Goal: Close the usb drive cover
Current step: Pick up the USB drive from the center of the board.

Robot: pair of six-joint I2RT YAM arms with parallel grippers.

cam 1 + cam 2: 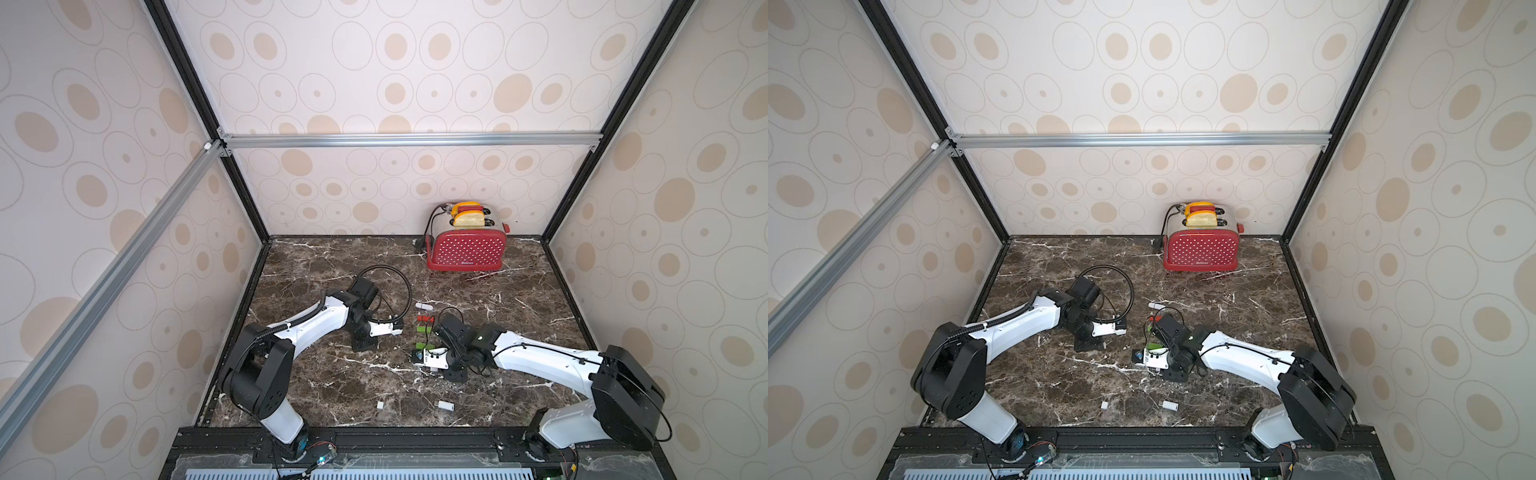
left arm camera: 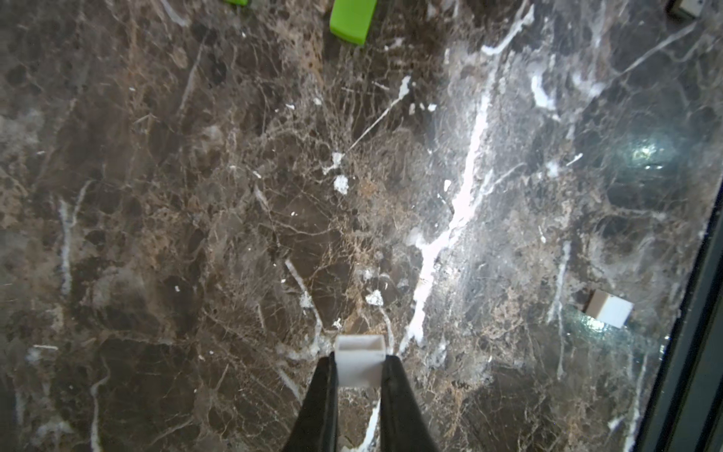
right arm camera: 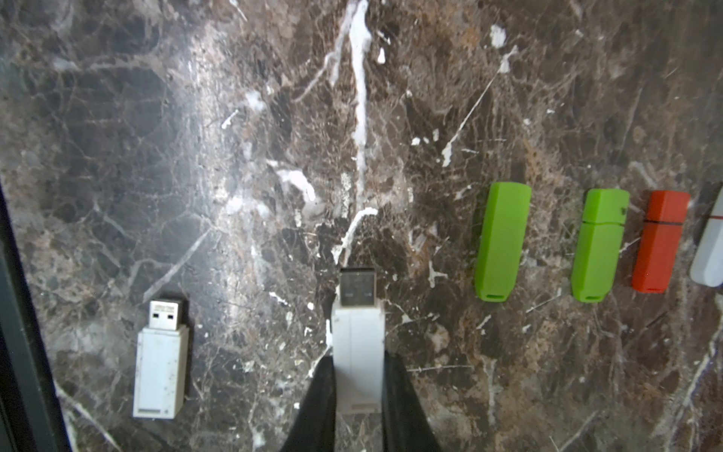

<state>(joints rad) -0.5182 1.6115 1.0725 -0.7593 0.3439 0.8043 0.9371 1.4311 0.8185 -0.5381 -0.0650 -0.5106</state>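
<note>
Closest to the lens in both top views, the left arm point(image 1: 307, 324) and right arm point(image 1: 540, 357) rise from the near edge of the marble surface point(image 1: 332, 386) and reach toward its middle, wrists bent down. Near that edge lie a loose cap point(image 1: 380, 404) and, a little further toward the right edge, a spare drive point(image 1: 444, 404) with its plug bare. Between the 2 wrists runs a row of 4 capped sticks: a white stick point(image 1: 424, 306) farthest back, then a red stick point(image 1: 424, 318), then 2 green sticks point(image 1: 424, 328). A red toaster point(image 1: 467, 249) stands at the far edge, toward the right corner.

Left wrist view: the left gripper point(image 2: 359, 358) is pinched narrowly on a white cap point(image 2: 359, 373), whose open mouth faces away from the fingers. The loose cap lies well apart from it, by the surface's edge.

Right wrist view: the right gripper point(image 3: 358, 356) is clamped on the body of the usb drive point(image 3: 358, 328), its metal plug bare and pointing out past the fingertips. The spare drive lies to one side of it and the coloured sticks to the other, none touching it.
</note>
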